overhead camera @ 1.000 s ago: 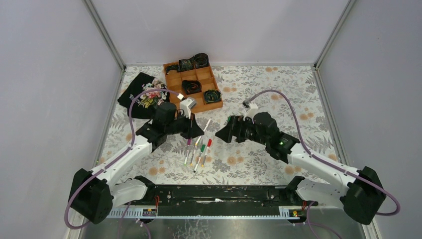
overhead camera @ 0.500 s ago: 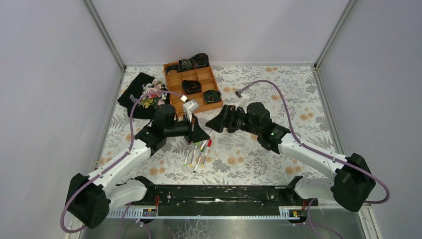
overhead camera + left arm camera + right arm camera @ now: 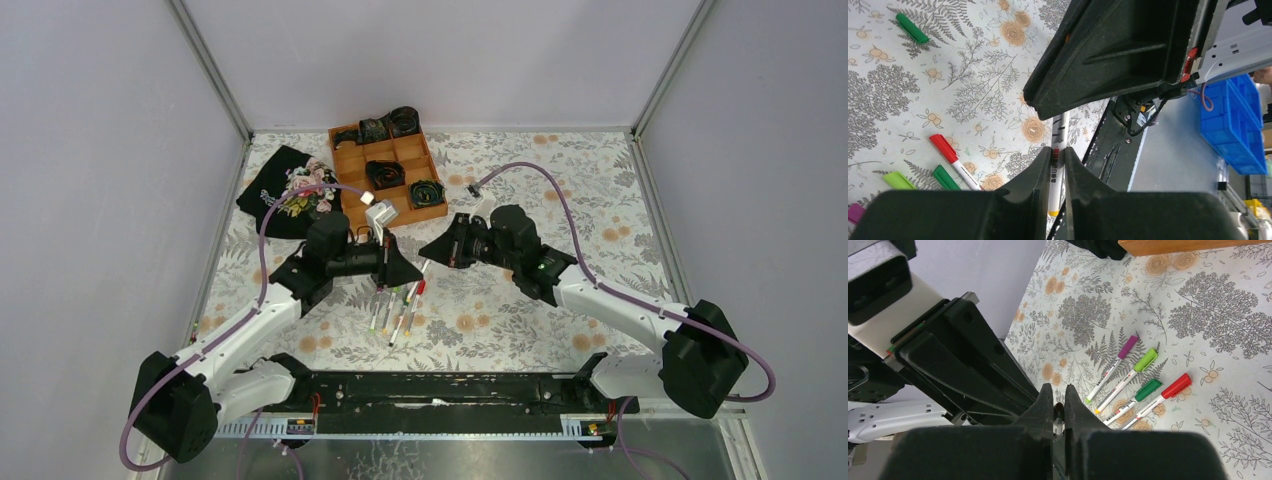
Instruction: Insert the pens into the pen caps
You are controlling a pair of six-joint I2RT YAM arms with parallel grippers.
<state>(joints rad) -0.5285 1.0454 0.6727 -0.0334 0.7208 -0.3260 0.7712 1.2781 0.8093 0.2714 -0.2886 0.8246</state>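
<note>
Black right fingers (image 3: 1045,405), pinched shut, have swung in toward the left fingers (image 3: 1034,182), which clamp a white pen (image 3: 1057,150) between them.

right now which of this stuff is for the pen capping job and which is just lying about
Job: white pen, held in the left pincer; loose green cap; magenta-capped pen; lime-capped pen; dark-green-capped pen; red-capped pen.
Lying about: wooden tray; black coils in it; black floral cloth; blue bins beyond the table.
</note>
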